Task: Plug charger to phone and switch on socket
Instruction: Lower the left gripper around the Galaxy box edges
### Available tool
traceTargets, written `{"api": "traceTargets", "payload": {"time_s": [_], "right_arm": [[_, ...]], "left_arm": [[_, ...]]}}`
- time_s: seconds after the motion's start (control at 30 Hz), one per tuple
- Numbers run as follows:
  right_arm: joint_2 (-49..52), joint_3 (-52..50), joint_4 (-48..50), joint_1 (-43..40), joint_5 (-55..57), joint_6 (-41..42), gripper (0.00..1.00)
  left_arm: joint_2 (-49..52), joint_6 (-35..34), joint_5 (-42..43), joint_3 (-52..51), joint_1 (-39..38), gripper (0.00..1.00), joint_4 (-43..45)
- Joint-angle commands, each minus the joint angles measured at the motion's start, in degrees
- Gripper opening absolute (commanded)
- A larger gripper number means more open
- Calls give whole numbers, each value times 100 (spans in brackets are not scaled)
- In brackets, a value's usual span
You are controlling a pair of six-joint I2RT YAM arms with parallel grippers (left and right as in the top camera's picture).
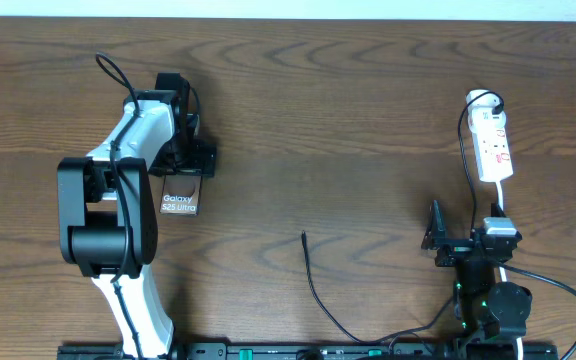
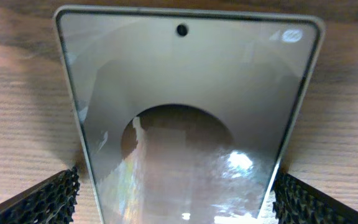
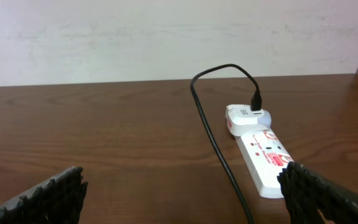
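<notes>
The phone [image 1: 180, 205] lies flat on the table, its "Galaxy" lettering showing just below my left gripper [image 1: 184, 168]. In the left wrist view the phone [image 2: 185, 93] fills the frame, and my left gripper [image 2: 178, 196] straddles its middle with a thin gap on the left side. The charger is a thin black cable [image 1: 320, 298] whose free plug tip [image 1: 304, 238] lies at mid-table. The socket [image 1: 494, 145] lies at the far right. It also shows in the right wrist view [image 3: 263, 158]. My right gripper [image 1: 463, 238] is open and empty [image 3: 182, 193], short of the socket.
A white adapter [image 3: 244, 117] sits in the far end of the socket, with the black cable [image 3: 216, 143] plugged into it and running back toward my right arm. The table's back edge and a pale wall lie beyond.
</notes>
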Motion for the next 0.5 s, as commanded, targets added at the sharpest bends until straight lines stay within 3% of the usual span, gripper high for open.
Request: {"api": "traceTargets", "payload": {"time_s": [0.0,0.47], "right_arm": [[-13,-9,-24,55,22,-48,99],[-13,-9,-24,55,22,-48,99]], "left_arm": [[-66,131,330,-76,20,98,31],[-66,326,334,-361,35,98,-92]]}}
